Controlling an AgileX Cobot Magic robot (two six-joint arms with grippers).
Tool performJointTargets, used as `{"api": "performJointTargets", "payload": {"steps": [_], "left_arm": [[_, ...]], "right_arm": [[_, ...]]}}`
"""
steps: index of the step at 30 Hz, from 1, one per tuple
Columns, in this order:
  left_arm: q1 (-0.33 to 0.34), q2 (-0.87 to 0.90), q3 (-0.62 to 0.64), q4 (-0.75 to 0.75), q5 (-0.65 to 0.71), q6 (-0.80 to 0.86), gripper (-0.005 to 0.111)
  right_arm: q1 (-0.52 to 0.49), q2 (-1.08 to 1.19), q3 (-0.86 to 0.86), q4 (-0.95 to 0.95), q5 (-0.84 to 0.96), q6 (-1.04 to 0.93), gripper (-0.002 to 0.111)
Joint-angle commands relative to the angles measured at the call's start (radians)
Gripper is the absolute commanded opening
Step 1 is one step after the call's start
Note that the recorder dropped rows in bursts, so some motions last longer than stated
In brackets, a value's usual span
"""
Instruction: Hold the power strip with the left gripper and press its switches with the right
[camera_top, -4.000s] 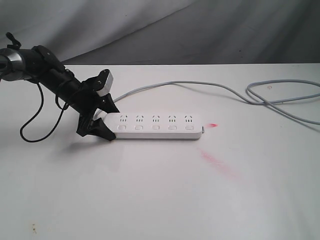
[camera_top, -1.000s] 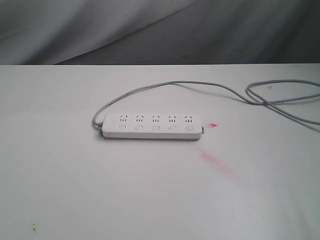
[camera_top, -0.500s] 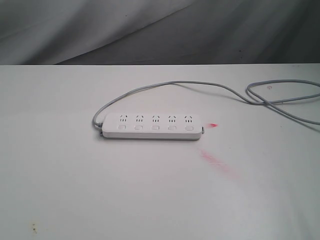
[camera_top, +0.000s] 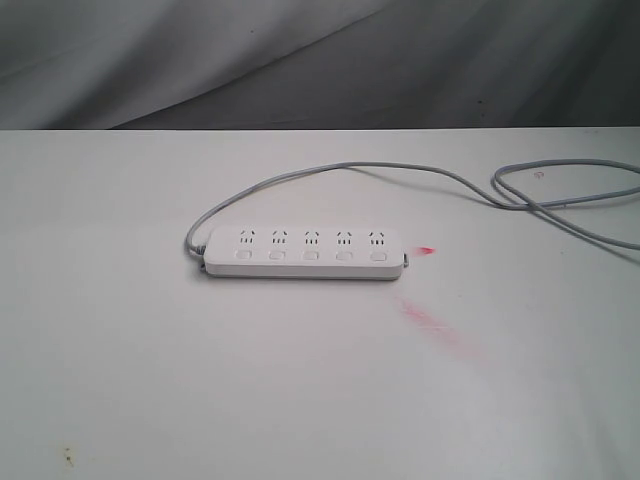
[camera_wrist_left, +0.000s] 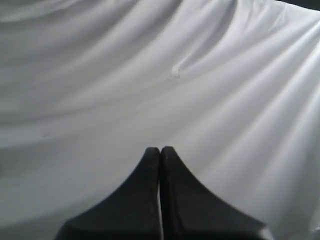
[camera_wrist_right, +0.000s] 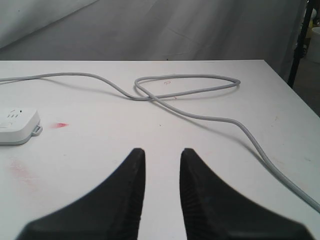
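**tk_bench:** Where's the long flat white plastic power strip (camera_top: 305, 253) sitting? Anything gripping it?

**rigwatcher:** It's flat on the white table (camera_top: 300, 400), roughly mid-table in the exterior view, sockets up, with nothing touching it. The five little white rounded-square switches (camera_top: 311, 256) run in a row along the near edge, one under each socket group. Can't tell whether any are pressed in, they're too small. The thin grey cord (camera_top: 400, 175) leaves the strip's left end, arcs round behind it and runs off the right edge of the picture, so where it ends is cut off.

**tk_bench:** And the claws?

**rigwatcher:** You only get them from their own wrist cameras. The black two-fingered left gripper (camera_wrist_left: 159, 152) has its tips pressed flat together with nothing between them. All it faces is folded pale cloth (camera_wrist_left: 175, 75), so I can't place it relative to the strip. The black right gripper (camera_wrist_right: 161, 155) has a narrow gap between its tips and isn't holding anything. It hangs above bare table, well apart from the strip. In that view only one rounded end of the strip shows, the rest is chopped off by the frame edge. The cord crosses over itself in a loop ahead of it.

**tk_bench:** That pink stuff?

**rigwatcher:** A reddish smear (camera_top: 435, 325) on the table near the strip's right end. Can't tell what it is.
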Motion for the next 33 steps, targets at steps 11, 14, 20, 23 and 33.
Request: {"api": "performJointTargets", "payload": {"steps": [11, 14, 20, 23, 33], "left_arm": [[-0.128, -0.102, 0.476, 0.099, -0.195, 0.075, 0.000], [-0.188, -0.177, 0.633, 0.103, -0.267, 0.120, 0.000], [-0.260, -0.331, 0.906, 0.106, -0.344, 0.144, 0.000], [-0.260, -0.422, 1.054, 0.106, -0.386, 0.144, 0.000], [-0.260, -0.820, 1.393, 0.106, -0.372, 0.144, 0.000]], "right_arm": [[-0.001, -0.005, 0.003, -0.008, -0.004, -0.011, 0.023], [-0.001, -0.005, 0.003, -0.008, -0.004, -0.011, 0.023], [-0.001, -0.005, 0.003, -0.008, -0.004, -0.011, 0.023], [-0.001, -0.005, 0.003, -0.008, -0.004, -0.011, 0.023], [-0.001, -0.005, 0.003, -0.008, -0.004, -0.011, 0.023]]}}
